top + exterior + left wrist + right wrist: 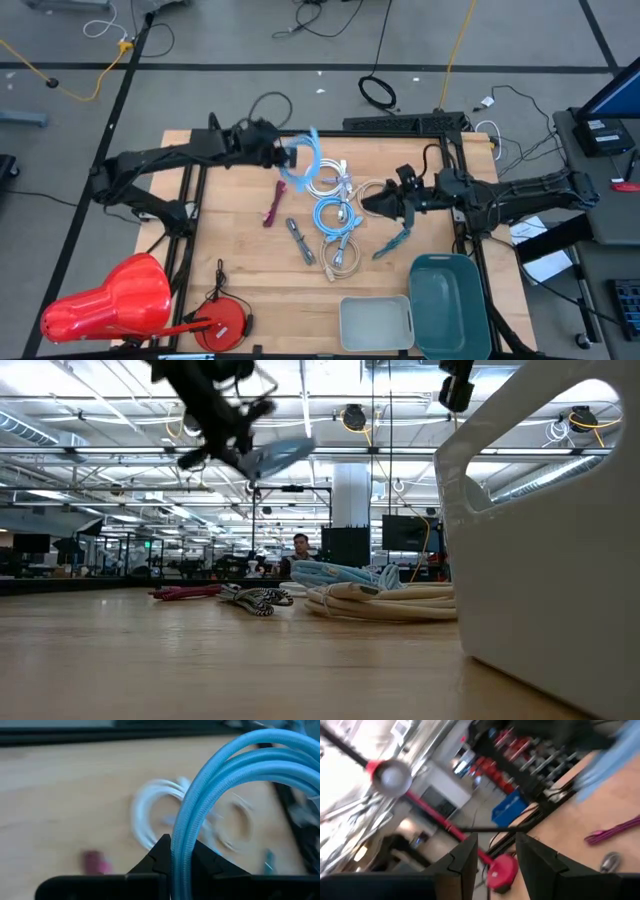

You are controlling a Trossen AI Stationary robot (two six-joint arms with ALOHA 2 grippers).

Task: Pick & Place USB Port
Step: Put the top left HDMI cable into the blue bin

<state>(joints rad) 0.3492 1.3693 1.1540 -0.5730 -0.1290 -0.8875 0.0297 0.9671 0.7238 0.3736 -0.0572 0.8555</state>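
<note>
A light-blue coiled USB cable (306, 160) hangs in the air above the table's far middle, with my left gripper (283, 155) shut on it. The low view shows the coil (275, 456) well above the tabletop. My right gripper (372, 203) hovers right of the middle, pointing toward the table's left. Its fingers (465, 857) stand apart with nothing between them. Below and between the two grippers lies a heap of coiled cables: white (325, 180), blue (335, 212) and beige (345, 255). My left gripper pinches several strands of the light-blue coil (181, 845) side by side between its two fingers. The fingers come slanting down from the table's left. The coil arcs out beyond the fingertips, lifted clear of the table.
A magenta cable (273, 205), a striped cable (300, 240) and a teal cable (392, 240) lie around the heap. A white bin (375, 322) and a teal bin (445, 300) stand at the near right. A red object (110, 300) and the round red base of a desk lamp sit near left.
</note>
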